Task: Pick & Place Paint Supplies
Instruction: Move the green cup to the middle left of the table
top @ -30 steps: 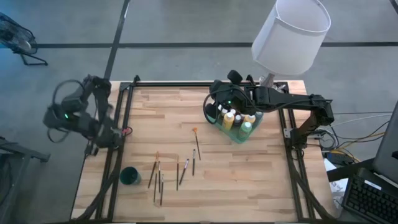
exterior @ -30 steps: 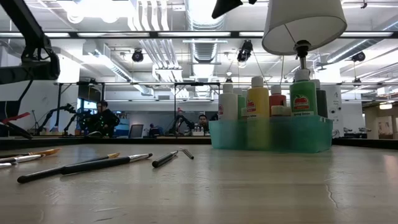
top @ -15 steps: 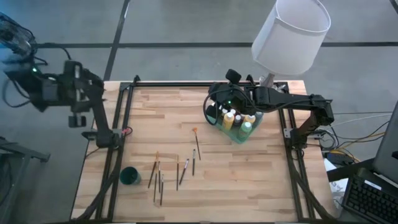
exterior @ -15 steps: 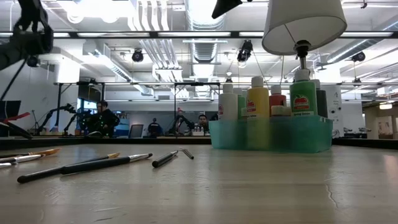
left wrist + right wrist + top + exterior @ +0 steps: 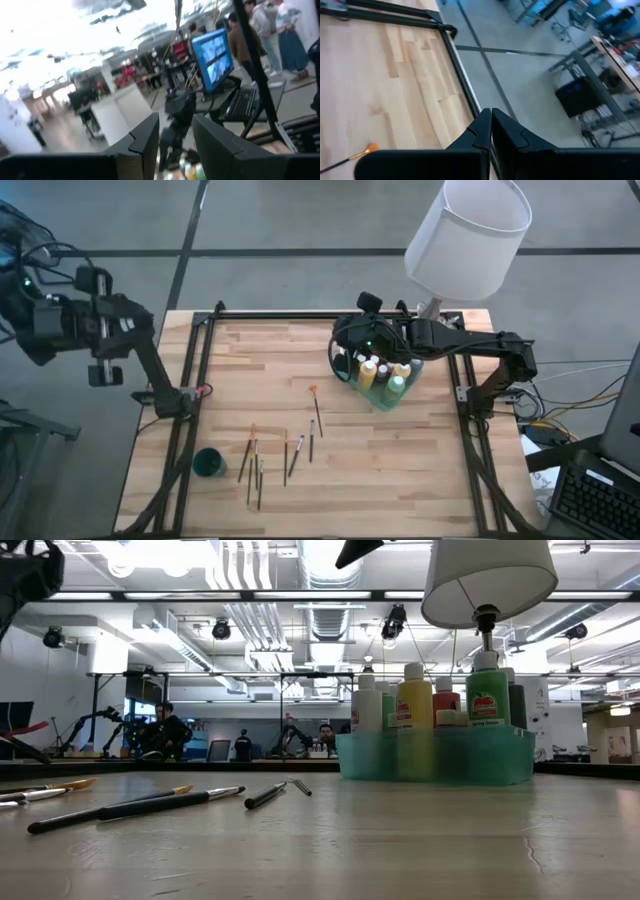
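Several paint bottles with white caps stand upright in the translucent green tray at the table's far right; they also show in the low view. Several thin brushes lie flat on the wood near the front, one with an orange tip. My right gripper is shut and empty, above the tray's left side, its fingers pointing toward the table's left. My left gripper is open and empty, raised high beyond the table's left edge.
A small dark green cup stands near the front left, beside the brushes. A white lampshade hangs over the far right corner. Black frame rails run along the table's sides. Bare wood lies between the brushes and the tray.
My left arm has unfolded from its low place by the table's left rail and risen high, swinging out beyond the table's left edge. The bottles, tray and brushes have stayed where they were.
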Action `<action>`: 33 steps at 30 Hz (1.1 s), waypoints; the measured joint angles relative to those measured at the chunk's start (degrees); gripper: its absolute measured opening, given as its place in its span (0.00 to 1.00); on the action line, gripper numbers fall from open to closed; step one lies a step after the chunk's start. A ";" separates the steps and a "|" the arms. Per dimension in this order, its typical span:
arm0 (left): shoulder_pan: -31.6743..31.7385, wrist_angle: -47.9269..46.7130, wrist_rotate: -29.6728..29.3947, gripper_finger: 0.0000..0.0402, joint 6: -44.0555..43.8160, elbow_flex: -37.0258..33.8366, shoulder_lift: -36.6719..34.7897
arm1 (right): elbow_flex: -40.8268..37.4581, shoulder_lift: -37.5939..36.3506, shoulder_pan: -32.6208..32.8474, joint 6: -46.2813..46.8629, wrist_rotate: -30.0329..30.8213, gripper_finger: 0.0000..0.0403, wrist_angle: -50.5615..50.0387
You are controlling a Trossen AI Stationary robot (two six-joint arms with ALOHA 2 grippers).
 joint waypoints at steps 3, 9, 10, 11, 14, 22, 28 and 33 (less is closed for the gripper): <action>4.31 -0.13 5.55 0.31 -0.22 -0.33 2.89 | 0.00 0.00 -0.59 -1.71 -2.39 0.02 0.38; 21.86 -1.86 11.85 0.31 -8.21 -0.26 9.94 | 0.00 -0.01 -2.44 -3.27 -4.81 0.02 0.49; 25.24 -3.73 13.46 0.31 -9.90 -0.26 10.87 | 0.00 -0.02 -2.74 -3.41 -5.90 0.02 0.51; 28.45 -5.70 15.73 0.31 -11.94 -0.26 11.70 | 0.00 -0.02 -3.03 -3.45 -7.24 0.02 0.51; 37.86 -13.54 28.01 0.31 -21.50 0.12 14.80 | 0.00 -0.02 -3.60 -3.66 -10.88 0.02 0.51; 51.42 -46.67 50.03 0.31 -53.59 14.38 21.90 | 0.00 -0.02 -3.52 -3.64 -14.17 0.02 -0.84; 51.04 -73.36 63.15 0.31 -82.47 27.54 27.72 | 0.00 -0.02 -3.54 -3.64 -15.25 0.02 -2.07; 49.10 -76.71 72.47 0.31 -88.68 28.22 30.14 | 0.00 -0.02 -3.54 -4.22 -15.46 0.02 -1.51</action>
